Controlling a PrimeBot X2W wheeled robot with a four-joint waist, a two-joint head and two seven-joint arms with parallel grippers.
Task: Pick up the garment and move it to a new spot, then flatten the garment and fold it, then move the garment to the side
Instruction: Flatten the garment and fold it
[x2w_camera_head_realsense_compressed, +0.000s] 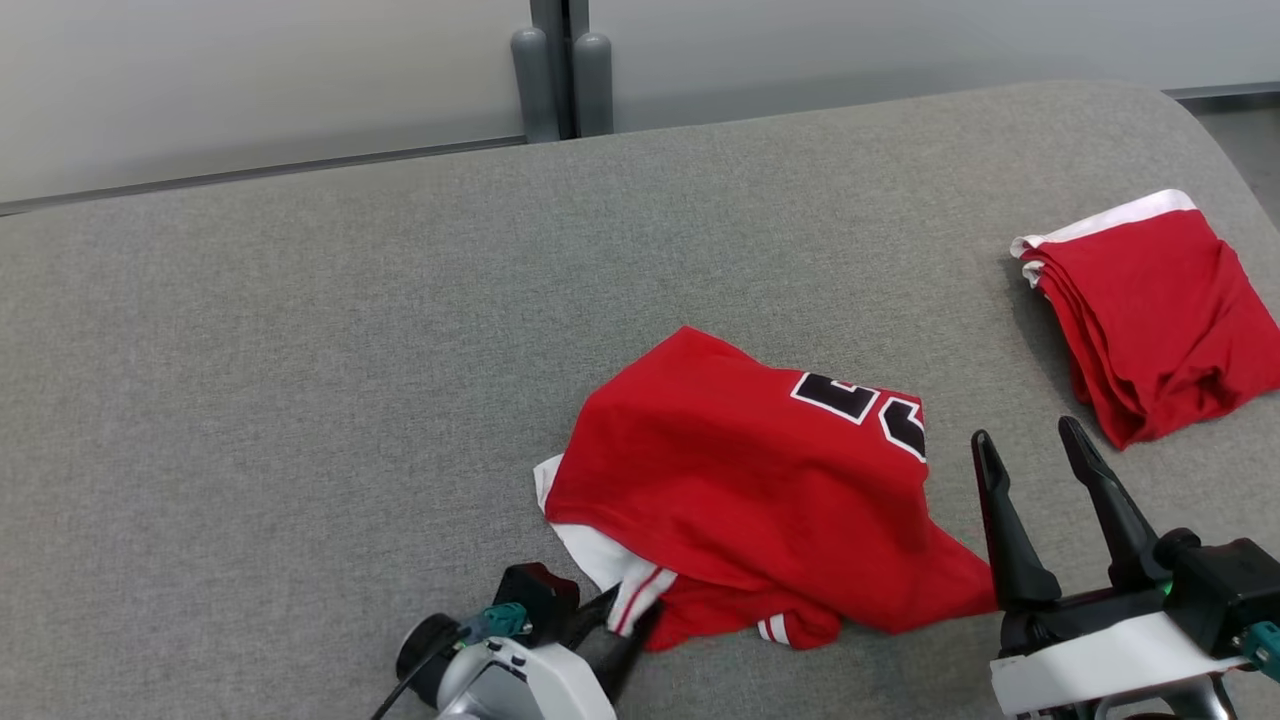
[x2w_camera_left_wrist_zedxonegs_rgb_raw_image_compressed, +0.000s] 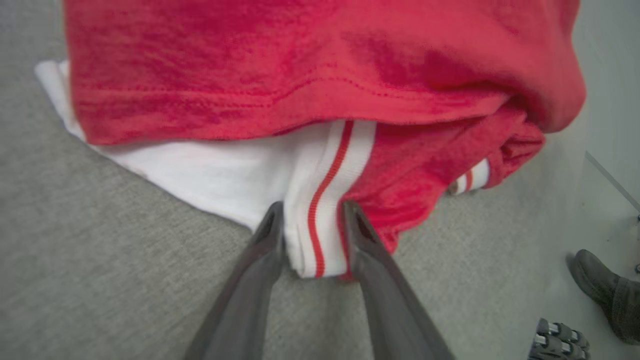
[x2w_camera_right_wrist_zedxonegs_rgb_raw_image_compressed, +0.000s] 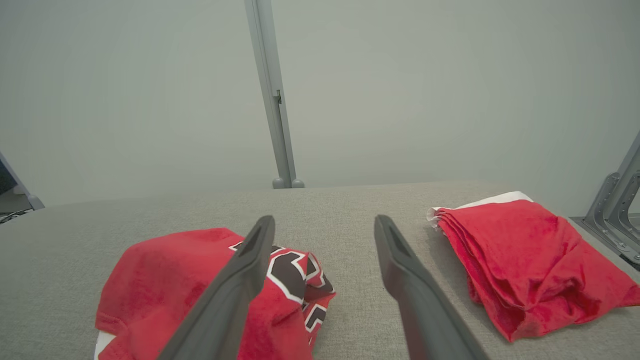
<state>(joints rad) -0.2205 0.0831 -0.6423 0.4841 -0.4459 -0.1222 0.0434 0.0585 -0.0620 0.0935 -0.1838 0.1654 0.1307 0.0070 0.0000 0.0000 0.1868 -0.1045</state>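
The garment (x2w_camera_head_realsense_compressed: 740, 490) is a crumpled red jersey with black-and-white numbers, lying near the front of the grey padded surface (x2w_camera_head_realsense_compressed: 300, 400). Its white cuff with a red stripe (x2w_camera_left_wrist_zedxonegs_rgb_raw_image_compressed: 322, 200) sticks out at the near edge. My left gripper (x2w_camera_head_realsense_compressed: 630, 610) is low at that edge, open, with one finger on each side of the cuff (x2w_camera_head_realsense_compressed: 635, 595); in the left wrist view the left gripper (x2w_camera_left_wrist_zedxonegs_rgb_raw_image_compressed: 310, 212) straddles it closely. My right gripper (x2w_camera_head_realsense_compressed: 1025, 433) stands open just right of the jersey, above the surface. In the right wrist view the right gripper (x2w_camera_right_wrist_zedxonegs_rgb_raw_image_compressed: 324, 222) points past the garment (x2w_camera_right_wrist_zedxonegs_rgb_raw_image_compressed: 200, 270).
A folded red cloth with a white edge (x2w_camera_head_realsense_compressed: 1160, 310) lies at the right of the surface, also seen as the folded cloth (x2w_camera_right_wrist_zedxonegs_rgb_raw_image_compressed: 525, 255). Two grey posts (x2w_camera_head_realsense_compressed: 560, 70) stand behind the far edge. A person's shoe (x2w_camera_left_wrist_zedxonegs_rgb_raw_image_compressed: 605, 295) is on the floor.
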